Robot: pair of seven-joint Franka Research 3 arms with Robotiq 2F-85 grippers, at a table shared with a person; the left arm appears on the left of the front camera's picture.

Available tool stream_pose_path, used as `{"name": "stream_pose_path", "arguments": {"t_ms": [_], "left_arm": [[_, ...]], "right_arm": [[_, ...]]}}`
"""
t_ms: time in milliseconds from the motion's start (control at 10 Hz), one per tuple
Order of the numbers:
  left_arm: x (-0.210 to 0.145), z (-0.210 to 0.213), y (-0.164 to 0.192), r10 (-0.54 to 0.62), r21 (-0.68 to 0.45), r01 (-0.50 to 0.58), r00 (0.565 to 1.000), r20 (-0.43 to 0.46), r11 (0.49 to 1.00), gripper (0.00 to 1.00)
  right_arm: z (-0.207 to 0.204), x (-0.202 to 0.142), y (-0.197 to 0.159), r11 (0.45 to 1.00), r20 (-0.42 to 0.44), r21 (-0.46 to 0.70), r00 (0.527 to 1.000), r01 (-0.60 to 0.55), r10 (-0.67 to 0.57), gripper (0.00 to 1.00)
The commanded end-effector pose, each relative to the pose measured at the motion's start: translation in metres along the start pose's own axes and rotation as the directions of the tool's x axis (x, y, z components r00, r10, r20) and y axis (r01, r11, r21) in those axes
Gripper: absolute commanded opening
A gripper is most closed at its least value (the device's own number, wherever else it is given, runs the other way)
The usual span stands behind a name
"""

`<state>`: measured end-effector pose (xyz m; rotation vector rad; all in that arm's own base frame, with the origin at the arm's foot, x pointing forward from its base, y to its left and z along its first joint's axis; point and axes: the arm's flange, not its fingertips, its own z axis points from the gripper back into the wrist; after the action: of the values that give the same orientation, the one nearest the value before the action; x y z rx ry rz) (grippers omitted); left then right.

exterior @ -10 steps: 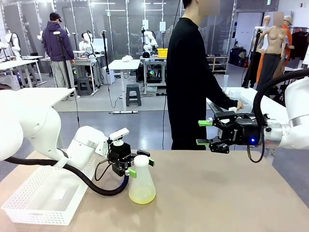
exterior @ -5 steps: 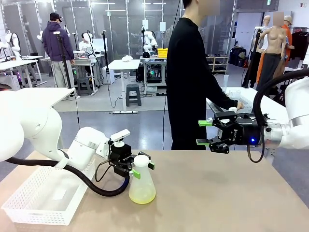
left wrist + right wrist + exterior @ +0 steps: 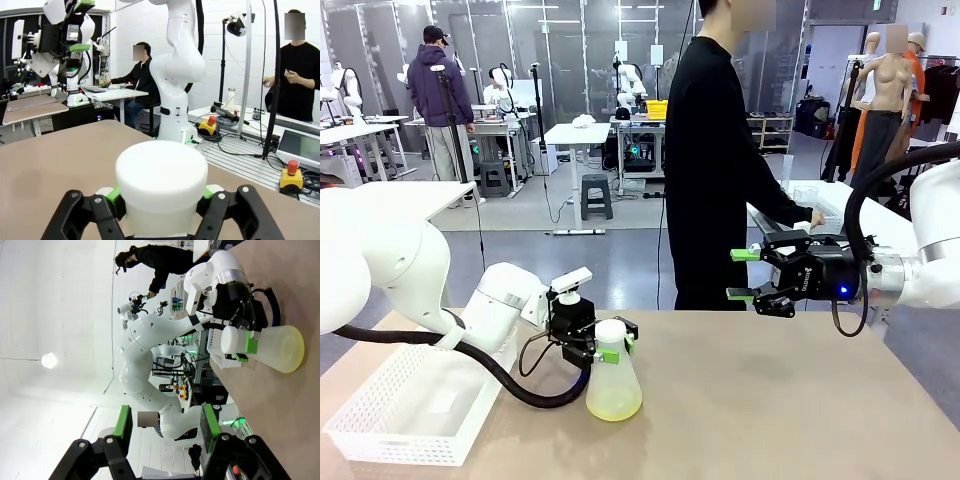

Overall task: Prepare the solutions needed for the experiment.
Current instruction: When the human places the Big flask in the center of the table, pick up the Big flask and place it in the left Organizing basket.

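- Robotics laboratory, large and open, with grey floor and glass partition walls [image 3: 520, 40] at the far side.
- Several white work tables [image 3: 576, 134] in rows, with cables, equipment and a grey stool [image 3: 596, 194] under one.
- Other white robot arms [image 3: 175, 65] on pedestals at neighbouring tables, well apart from the jaws.
- Red emergency stop buttons [image 3: 291, 167] on yellow boxes beside a monitor [image 3: 302, 146].
- People at the benches: one standing [image 3: 438, 95], one seated at a desk [image 3: 140, 75].
- Camera stands and tripods [image 3: 247, 60] near the tables.
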<state>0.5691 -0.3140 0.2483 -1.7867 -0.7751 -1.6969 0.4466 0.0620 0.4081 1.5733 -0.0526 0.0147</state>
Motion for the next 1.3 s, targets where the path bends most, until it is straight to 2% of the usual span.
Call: {"name": "stream_pose_path", "arguments": {"t_ms": [0,100,400,600,800,900,1200], "left_arm": [[-0.004,0.002,-0.002,0.023,-0.009,-0.023,1.0,-0.008,1.0,0.04],[-0.004,0.002,-0.001,0.024,-0.01,-0.024,1.0,-0.009,1.0,0.0],[0.006,-0.001,-0.001,0.007,-0.017,-0.008,0.998,-0.057,1.0,0.0],[0.044,-0.006,0.005,-0.046,-0.025,0.044,0.997,-0.062,0.999,0.0],[0.073,-0.01,0.006,-0.029,-0.066,0.026,0.999,-0.036,0.998,0.0],[0.089,-0.01,0.007,-0.027,-0.069,0.023,0.997,-0.067,0.997,0.0],[0.164,-0.011,-0.004,-0.064,-0.093,0.057,0.995,-0.079,0.994,0.0]], "right_arm": [[0.0,0.001,0.001,1.0,-0.001,0.002,1.0,-0.008,0.008,0.7],[0.0,0.001,0.001,1.0,-0.001,0.002,1.0,-0.008,0.008,0.7],[0.0,0.001,0.001,1.0,-0.001,0.002,1.0,-0.008,0.008,0.7],[0.0,0.001,0.001,1.0,-0.001,0.002,1.0,-0.008,0.008,0.7],[0.0,0.001,0.001,1.0,-0.001,0.002,1.0,-0.008,0.008,0.7],[0.0,0.001,0.001,1.0,-0.001,0.002,1.0,-0.008,0.008,0.7],[0.0,0.001,0.001,1.0,-0.001,0.002,1.0,-0.008,0.008,0.7]]}}
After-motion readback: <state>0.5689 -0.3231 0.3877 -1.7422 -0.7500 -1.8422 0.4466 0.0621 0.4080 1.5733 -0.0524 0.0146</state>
